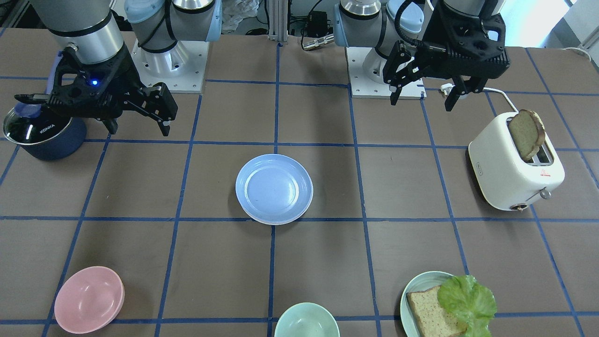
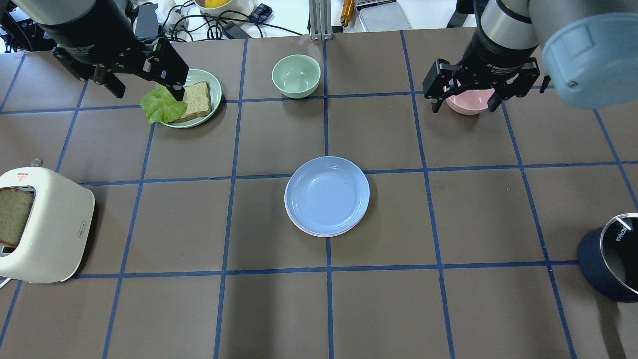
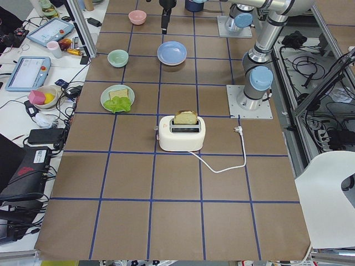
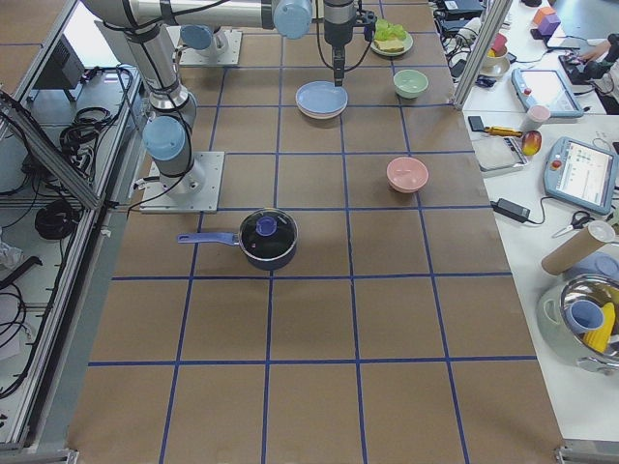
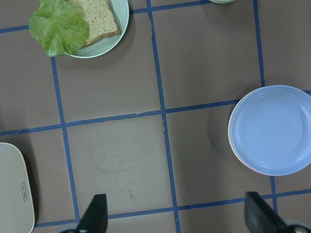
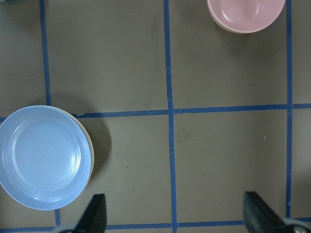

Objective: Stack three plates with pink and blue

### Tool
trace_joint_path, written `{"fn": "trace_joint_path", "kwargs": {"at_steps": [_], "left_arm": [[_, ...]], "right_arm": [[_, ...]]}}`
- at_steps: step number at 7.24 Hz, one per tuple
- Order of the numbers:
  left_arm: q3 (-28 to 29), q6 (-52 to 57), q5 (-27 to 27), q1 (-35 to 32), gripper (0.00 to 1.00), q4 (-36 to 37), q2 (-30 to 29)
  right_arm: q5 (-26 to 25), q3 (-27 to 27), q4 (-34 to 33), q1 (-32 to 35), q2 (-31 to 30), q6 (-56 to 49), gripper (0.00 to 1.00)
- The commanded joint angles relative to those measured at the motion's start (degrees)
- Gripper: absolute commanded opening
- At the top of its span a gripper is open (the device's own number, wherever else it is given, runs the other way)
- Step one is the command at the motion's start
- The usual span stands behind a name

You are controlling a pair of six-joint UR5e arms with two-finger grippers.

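Note:
The light blue plate (image 2: 327, 195) lies on top of a stack at the table's middle, also seen in the front view (image 1: 273, 188). A pale pink rim (image 2: 315, 234) peeks out under it, and a cream edge (image 6: 91, 158) shows in the right wrist view. My left gripper (image 2: 147, 92) is open and empty, high above bare table between the toaster and the blue plate, far from the stack. My right gripper (image 2: 466, 105) is open and empty, high above bare table between the blue plate and the pot. Both wrist views show the blue plate (image 5: 271, 128) off to one side.
A pale teal plate (image 2: 214, 87) with bread and lettuce sits at the far left. A green bowl (image 2: 296, 75) is far centre. A white toaster (image 2: 50, 229) with a bread slice is near left. A dark blue lidded pot (image 2: 610, 264) is near right.

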Motion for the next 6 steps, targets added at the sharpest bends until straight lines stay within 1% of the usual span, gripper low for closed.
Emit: {"fn": "trace_joint_path", "kwargs": {"at_steps": [1,6], "left_arm": [[0.0,0.0,-0.08,0.04,1.0,0.13,-0.08],[-0.35,0.08,-0.17,0.04,1.0,0.3,-0.08]], "right_arm": [[-0.13,0.12,-0.81,0.19,-0.22,-0.26,1.0],[-0.22,0.03,0.06,0.11,-0.57,-0.71,1.0]]}}
